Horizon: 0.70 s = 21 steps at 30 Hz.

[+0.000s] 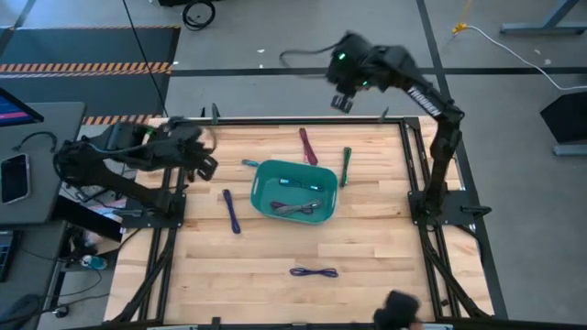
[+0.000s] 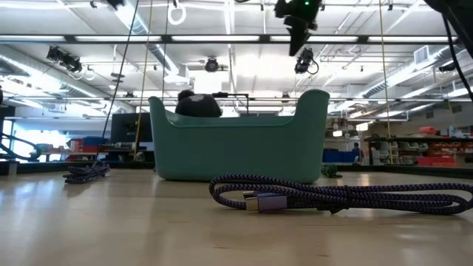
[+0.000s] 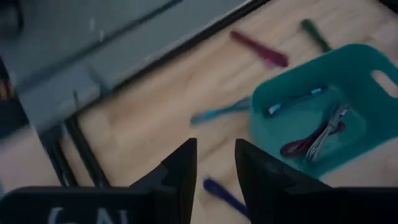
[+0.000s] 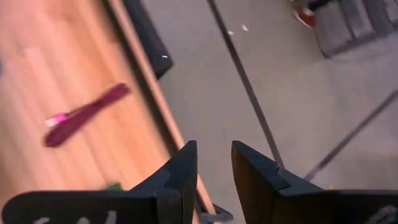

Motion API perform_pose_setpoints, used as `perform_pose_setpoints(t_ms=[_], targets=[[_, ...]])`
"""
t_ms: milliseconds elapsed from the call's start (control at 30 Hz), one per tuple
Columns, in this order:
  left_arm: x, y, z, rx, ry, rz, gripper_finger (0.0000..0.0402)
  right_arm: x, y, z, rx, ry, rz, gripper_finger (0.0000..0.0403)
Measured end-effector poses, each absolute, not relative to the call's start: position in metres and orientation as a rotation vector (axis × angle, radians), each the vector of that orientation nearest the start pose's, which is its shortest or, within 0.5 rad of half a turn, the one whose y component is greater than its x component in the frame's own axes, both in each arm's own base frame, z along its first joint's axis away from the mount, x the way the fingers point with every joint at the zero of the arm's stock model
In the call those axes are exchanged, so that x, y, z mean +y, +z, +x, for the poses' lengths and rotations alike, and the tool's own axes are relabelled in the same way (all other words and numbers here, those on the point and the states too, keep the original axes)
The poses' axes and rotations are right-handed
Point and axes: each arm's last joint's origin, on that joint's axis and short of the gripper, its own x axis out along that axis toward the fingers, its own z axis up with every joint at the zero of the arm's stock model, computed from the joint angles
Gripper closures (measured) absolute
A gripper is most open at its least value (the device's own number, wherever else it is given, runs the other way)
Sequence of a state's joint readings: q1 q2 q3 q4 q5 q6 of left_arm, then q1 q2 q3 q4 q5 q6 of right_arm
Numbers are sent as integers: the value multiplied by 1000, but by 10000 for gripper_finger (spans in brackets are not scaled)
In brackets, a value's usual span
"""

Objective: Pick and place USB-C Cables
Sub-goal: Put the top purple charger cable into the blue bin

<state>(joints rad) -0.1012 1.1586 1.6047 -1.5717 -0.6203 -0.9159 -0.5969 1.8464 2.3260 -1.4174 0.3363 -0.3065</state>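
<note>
Purple cable (image 1: 314, 271) at near table edge, loose loop, well apart from bin. Teal bin (image 1: 262, 184) mid-table, holding several cables (image 1: 297, 209). Second purple cable (image 1: 231, 211) just left of bin. Teal cable (image 1: 249, 163) at bin's far-left corner. Green cable (image 1: 346, 166) right of bin. Maroon cable (image 1: 307, 146) beyond bin. Left gripper (image 1: 207, 165) at table's left, fingers (image 3: 180, 171) narrowly parted, empty. Right gripper (image 1: 341, 101) raised past far edge, narrow gap, empty. "THUNDER" readable on right arm (image 1: 424, 99).
</note>
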Motion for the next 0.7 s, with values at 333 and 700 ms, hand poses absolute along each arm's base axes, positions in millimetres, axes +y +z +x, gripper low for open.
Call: perform_pose_setpoints(t_ms=[333,700], targets=[[-21,312,134,831,1059,-896,285,-225,459,242,965,-690,-14,298],[-44,230,159,902,1126,-1149,285,-237,453,246,941,-662,1,298]])
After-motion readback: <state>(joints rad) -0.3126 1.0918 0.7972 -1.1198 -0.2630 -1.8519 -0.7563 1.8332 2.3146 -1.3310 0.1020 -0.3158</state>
